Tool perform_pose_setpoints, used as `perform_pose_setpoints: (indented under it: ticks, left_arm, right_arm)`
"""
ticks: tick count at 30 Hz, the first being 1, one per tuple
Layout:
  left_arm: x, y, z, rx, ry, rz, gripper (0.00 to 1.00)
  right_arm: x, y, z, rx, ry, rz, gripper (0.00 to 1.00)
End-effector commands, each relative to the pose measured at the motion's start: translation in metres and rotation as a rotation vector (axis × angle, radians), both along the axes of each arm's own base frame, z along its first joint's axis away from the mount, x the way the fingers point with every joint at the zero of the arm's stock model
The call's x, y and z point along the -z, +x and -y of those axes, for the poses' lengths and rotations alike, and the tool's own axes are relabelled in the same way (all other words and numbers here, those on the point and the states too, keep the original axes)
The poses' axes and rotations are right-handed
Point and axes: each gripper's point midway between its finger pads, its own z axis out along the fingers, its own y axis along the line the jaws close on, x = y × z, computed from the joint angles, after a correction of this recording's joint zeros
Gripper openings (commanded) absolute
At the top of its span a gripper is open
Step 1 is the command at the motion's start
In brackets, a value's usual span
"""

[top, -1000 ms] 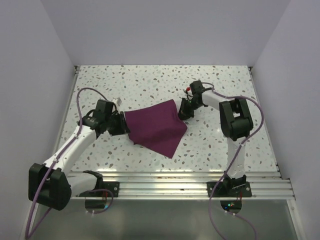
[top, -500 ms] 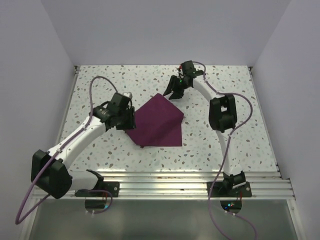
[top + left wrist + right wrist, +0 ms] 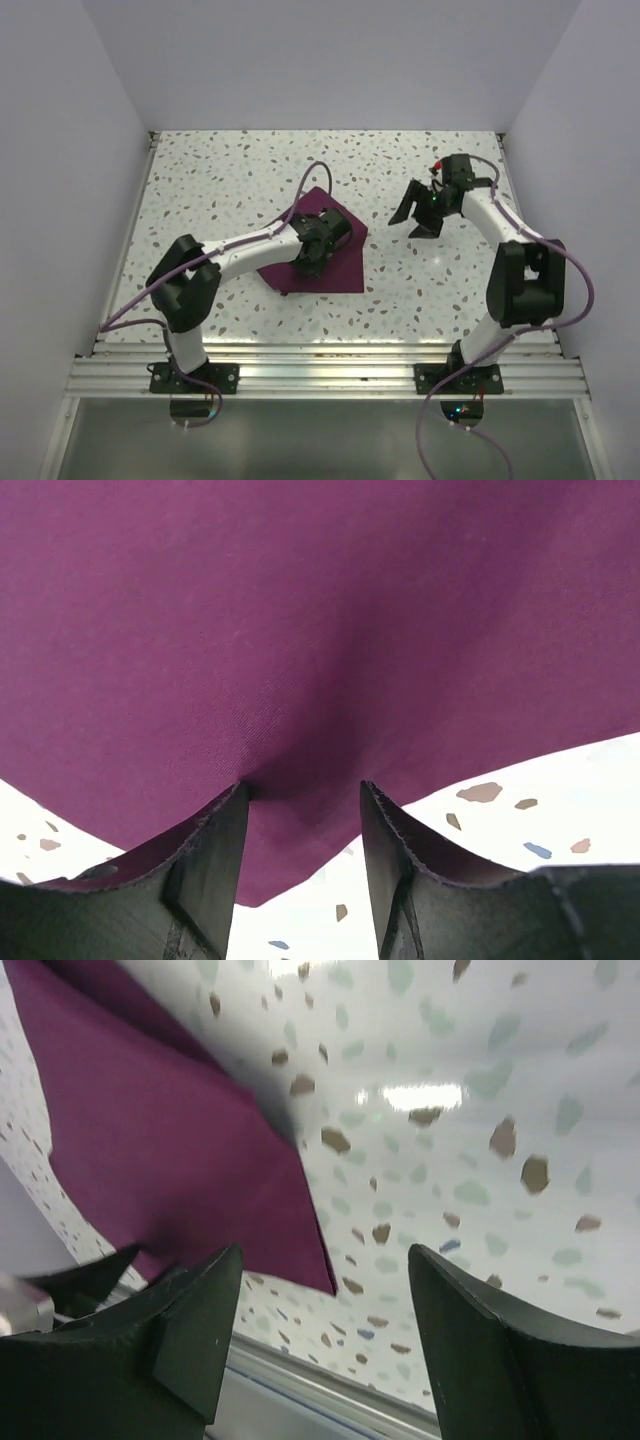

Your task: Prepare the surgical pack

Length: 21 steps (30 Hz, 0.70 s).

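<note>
Folded plum-purple cloth [image 3: 340,270] of the surgical pack lay mid-tabletop [image 3: 220,180]. The left gripper [image 3: 302,790] reached over it, fingers [image 3: 210,860] parted, tips hovering above the fabric, grasping nothing. Farther back, the right gripper [image 3: 413,220] stood apart from the cloth, fingers spread wide and empty. The fold probably wanted gentle, flat pressure, without dragging the fabric askew.

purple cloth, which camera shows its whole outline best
Top external: it alone shows the cloth whole, its outline in frame, though the left arm crosses its middle. Left wrist shows only fabric up close, filling most of the frame; right wrist shows one corner at a slant.
</note>
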Motion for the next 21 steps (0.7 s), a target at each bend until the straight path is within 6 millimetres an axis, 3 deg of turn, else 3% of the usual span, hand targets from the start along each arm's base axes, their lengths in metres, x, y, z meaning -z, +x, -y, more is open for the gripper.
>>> perform_pose_setpoints:
  ticks: [1,2,3,5,6,9,13,18,21]
  left_arm:
    - [-0.016,0.018,0.002,0.051,0.056,0.072,0.52]
    - [-0.014,0.017,0.003,0.067,0.066,0.070,0.52]
    - [-0.012,0.017,0.003,0.076,0.074,0.069,0.52]
    - [-0.006,0.017,-0.002,0.075,0.124,0.078,0.52]
    - [-0.004,0.018,-0.006,0.066,0.148,0.079,0.53]
    - [0.001,0.018,-0.021,0.036,0.226,0.092,0.52]
    - [0.007,0.014,-0.024,0.039,0.226,0.083,0.50]
    - [0.004,0.014,-0.022,0.028,0.198,0.097,0.39]
    - [-0.001,0.017,-0.020,0.023,0.184,0.110,0.24]
  right_arm:
    - [0.006,-0.036,-0.015,-0.067,0.045,0.025,0.72]
    - [0.001,-0.040,-0.016,-0.064,0.053,0.055,0.72]
    - [0.012,-0.055,-0.016,-0.061,0.061,0.026,0.72]
    - [0.009,-0.062,-0.020,-0.056,0.094,0.043,0.72]
    - [0.017,-0.071,-0.021,-0.052,0.099,0.018,0.73]
    - [0.022,-0.078,-0.021,-0.054,0.101,0.012,0.73]
    - [0.024,-0.077,-0.020,-0.058,0.097,0.009,0.72]
    - [0.023,-0.073,-0.028,-0.076,0.104,0.010,0.73]
    - [0.024,-0.073,-0.040,-0.100,0.101,0.005,0.73]
